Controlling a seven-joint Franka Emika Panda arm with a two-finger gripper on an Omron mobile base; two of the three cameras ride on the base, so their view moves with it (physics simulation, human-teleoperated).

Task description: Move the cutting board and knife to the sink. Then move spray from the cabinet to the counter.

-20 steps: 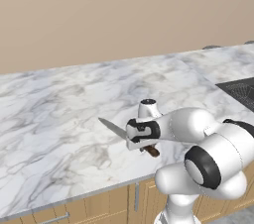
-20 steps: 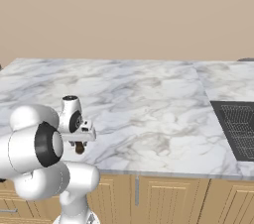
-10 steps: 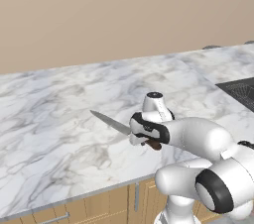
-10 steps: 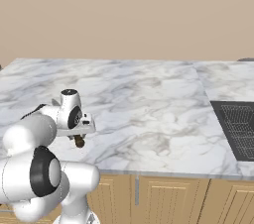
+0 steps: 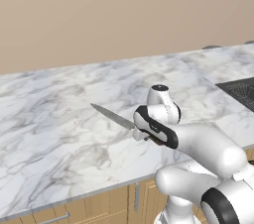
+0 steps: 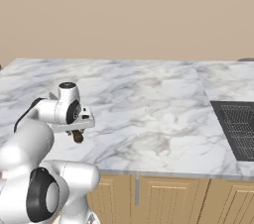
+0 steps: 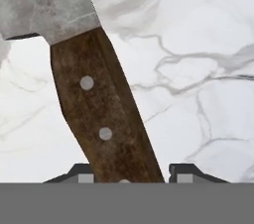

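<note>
My gripper (image 5: 149,136) is shut on the knife's dark brown wooden handle (image 7: 104,119) and holds it above the white marble counter (image 5: 49,119). The silver blade (image 5: 113,116) points left and away from the hand, roughly level. In the right base view the gripper (image 6: 79,126) hangs over the counter's front left part, with the handle's end (image 6: 77,137) sticking out below it. In the hand view both fingertips (image 7: 82,173) flank the handle. The dark sink (image 6: 238,124) lies far to the right. The cutting board and spray are out of view.
The sink's wire rack (image 5: 243,91) is set into the counter at the right edge. Light wood drawer fronts (image 6: 168,200) run below the counter's front edge. A plain beige wall (image 5: 124,15) stands behind the counter.
The hand has risen a little with the knife still held in it, and the blade tip now sits higher and further left. The forearm has swung round.
</note>
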